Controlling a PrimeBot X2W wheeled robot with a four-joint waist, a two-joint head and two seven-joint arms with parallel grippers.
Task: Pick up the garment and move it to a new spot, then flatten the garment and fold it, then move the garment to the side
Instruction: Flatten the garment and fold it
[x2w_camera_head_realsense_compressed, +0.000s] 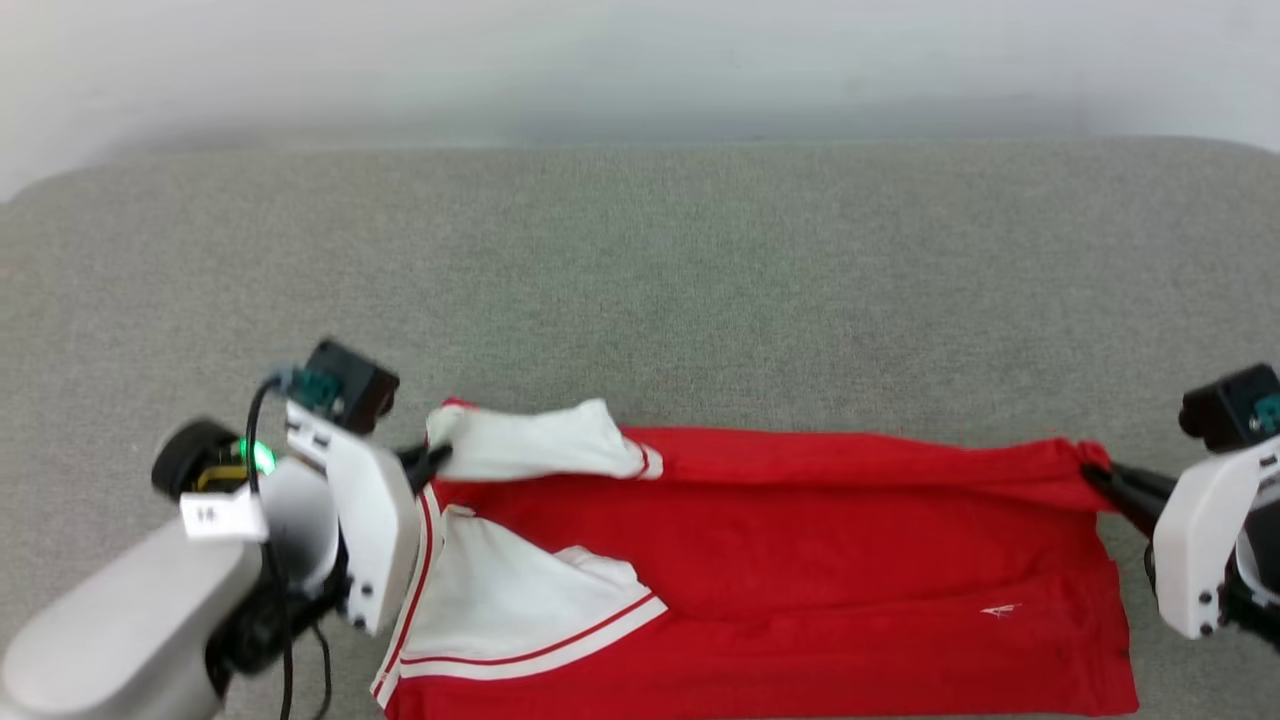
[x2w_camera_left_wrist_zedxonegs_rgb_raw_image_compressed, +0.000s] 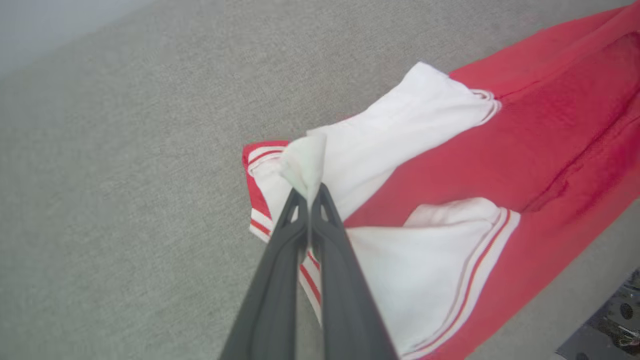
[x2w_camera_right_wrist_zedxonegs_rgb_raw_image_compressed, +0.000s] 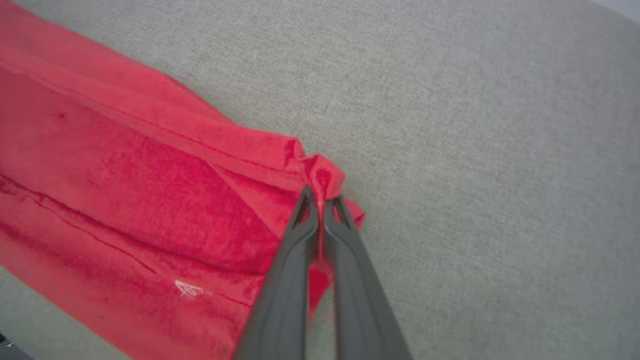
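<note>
Here the red jersey T-shirt lies spread sideways on the near part of the grey fabric surface, its shoulder end toward the robot's left and its hem toward the right. The left gripper has its jaws clenched on a pinch of white cloth at the far white sleeve, close to the striped trim. The right gripper is clamped on a bunched red corner at the shirt's far right edge. A second white sleeve lies flat, nearer the robot.
</note>
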